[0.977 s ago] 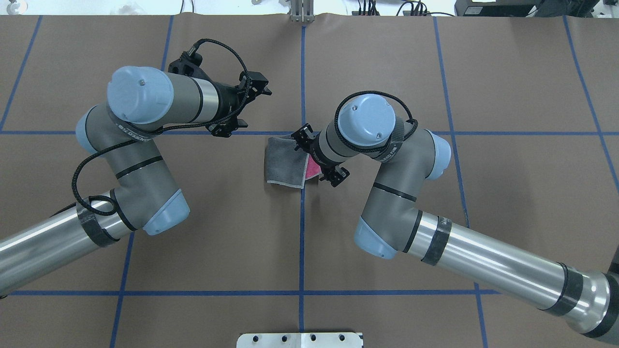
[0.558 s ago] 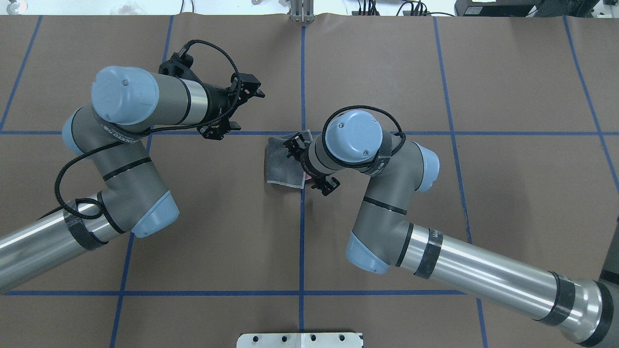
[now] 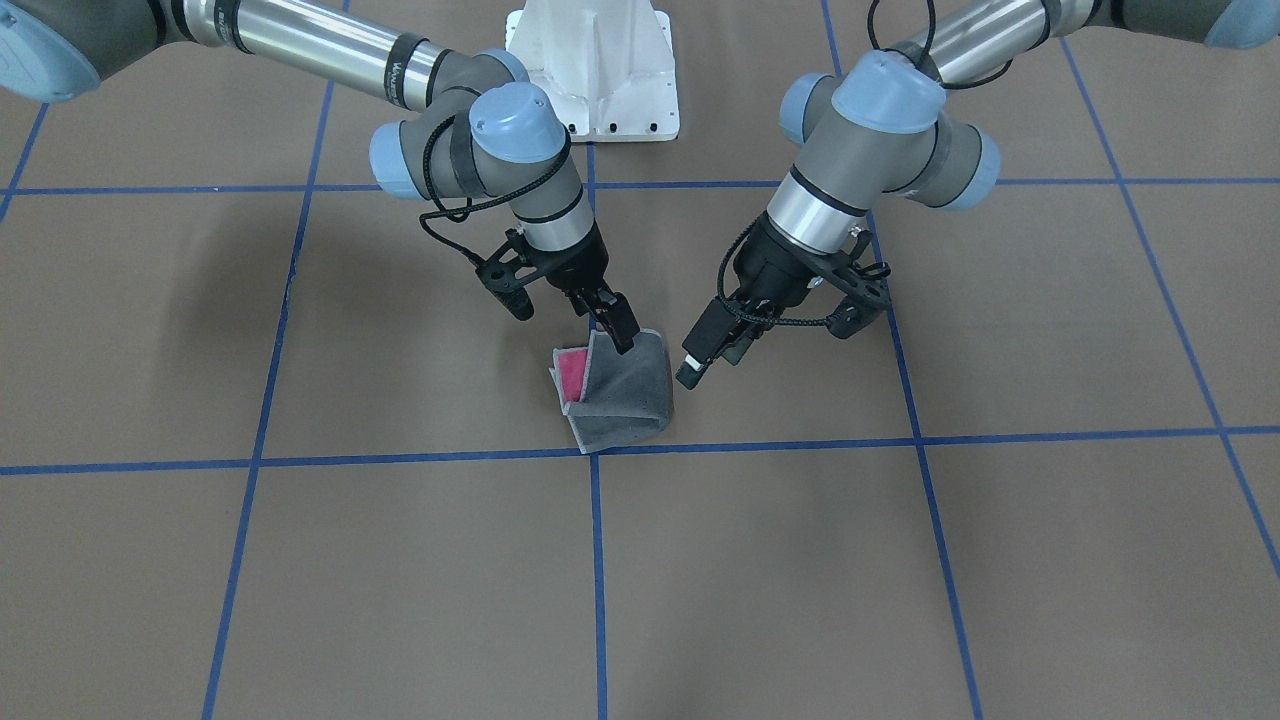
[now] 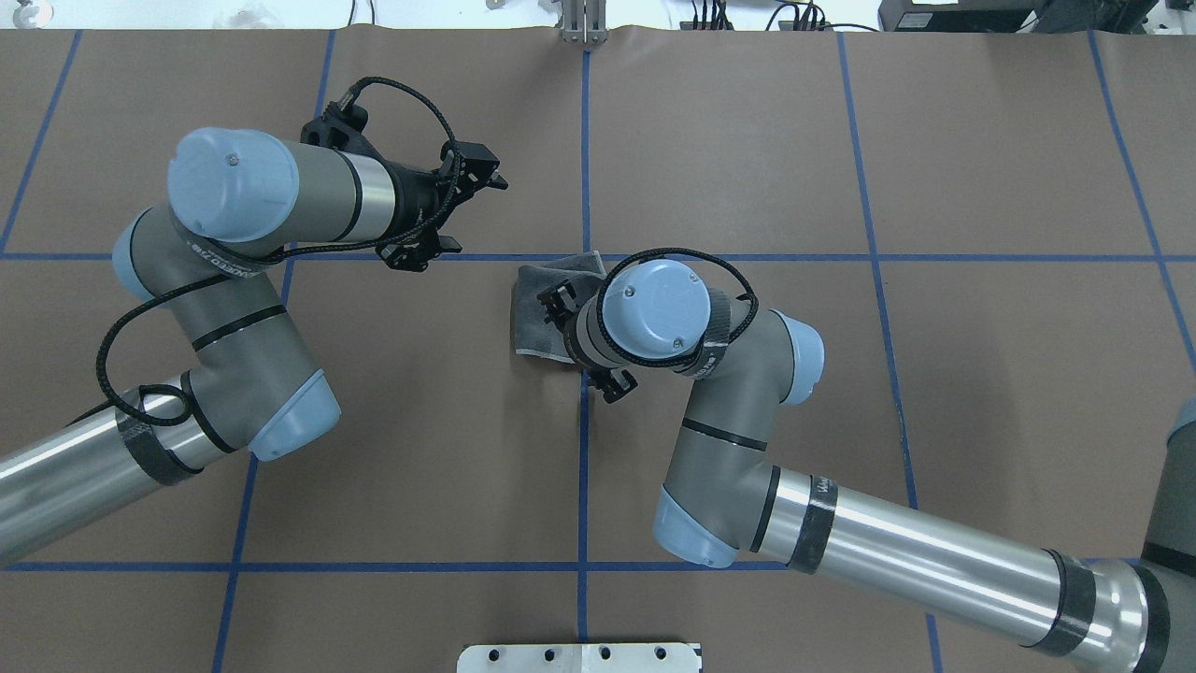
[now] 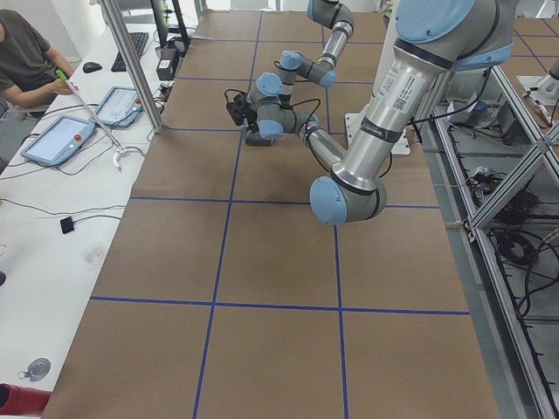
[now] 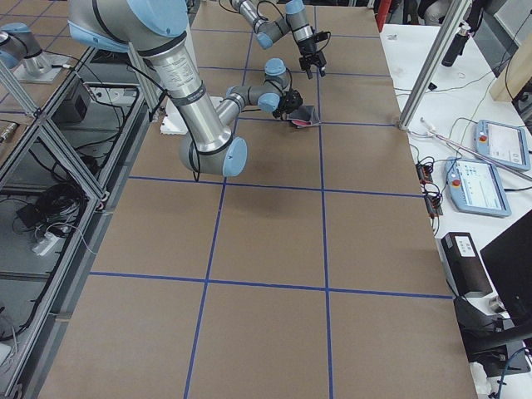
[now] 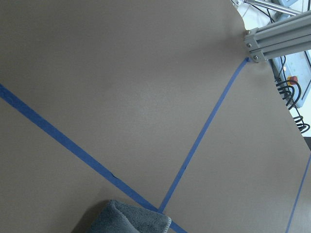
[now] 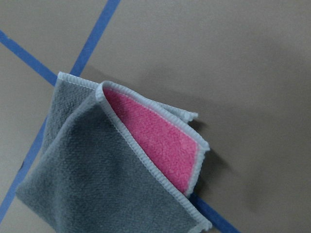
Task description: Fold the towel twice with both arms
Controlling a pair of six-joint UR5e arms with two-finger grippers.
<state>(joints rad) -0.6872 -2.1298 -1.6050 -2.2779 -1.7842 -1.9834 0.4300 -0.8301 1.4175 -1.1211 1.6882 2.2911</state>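
A brown paper cover (image 4: 981, 421) spans the table, marked by blue tape lines (image 4: 584, 486) into a grid of large squares, and a white bolted pedestal (image 3: 592, 70) stands on it at the robot's side. An aluminium frame post (image 5: 131, 65) rises at the operators' edge, where a white side bench (image 5: 35, 262) carries a teach pendant (image 5: 59, 138) with a red button, a second pendant (image 5: 118, 105), a black keyboard (image 5: 137, 45) and a mouse (image 5: 92, 67). A seated person (image 5: 22, 52) at that bench holds a thin rod (image 5: 87, 112) with a green grip, its hooked end lying just beside the brown cover
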